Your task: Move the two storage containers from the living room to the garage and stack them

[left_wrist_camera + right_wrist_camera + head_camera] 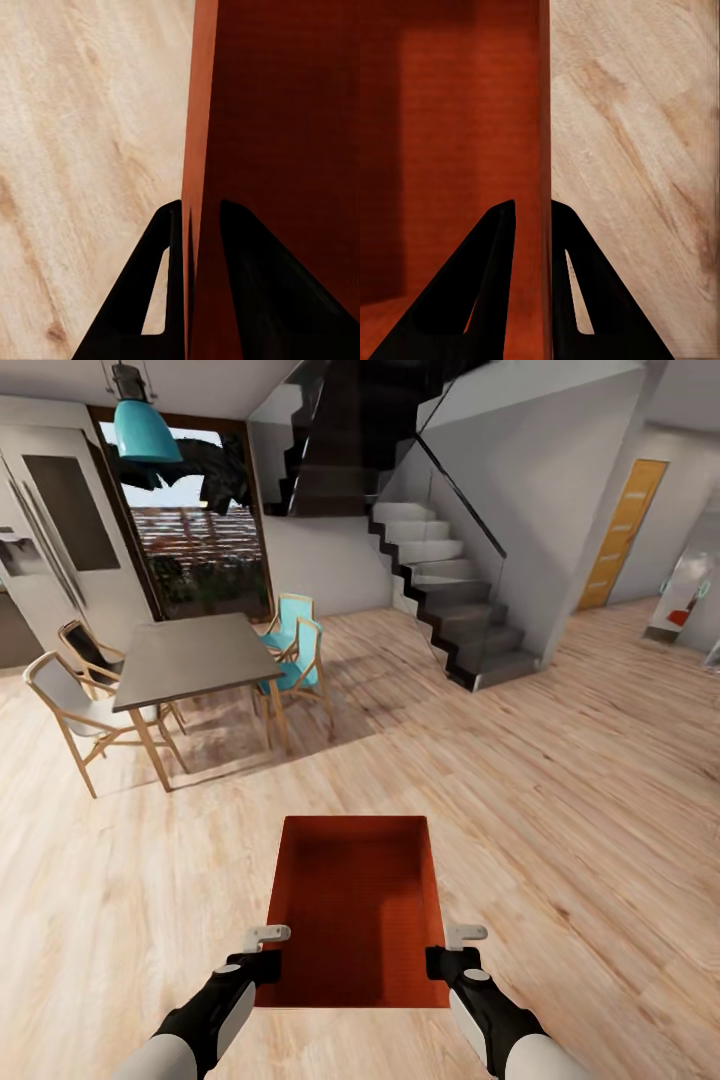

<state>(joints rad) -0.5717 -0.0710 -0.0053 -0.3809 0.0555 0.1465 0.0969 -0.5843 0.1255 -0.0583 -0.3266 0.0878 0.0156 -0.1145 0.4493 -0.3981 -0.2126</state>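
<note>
Claws on both sides grip one orange-red shallow plastic bin (355, 905). The left claw (262, 950) is pinched on the bin's left wall, one finger inside and one outside, and the right claw (452, 950) pinches the right wall the same way. I think two grips keep the bin level while it is carried. It hangs above the light wood plank floor (560, 800), in front of the robot. The bin looks empty. Stairs (450, 600) and a grey dining table (190, 655) stand ahead, well apart from it.
</note>
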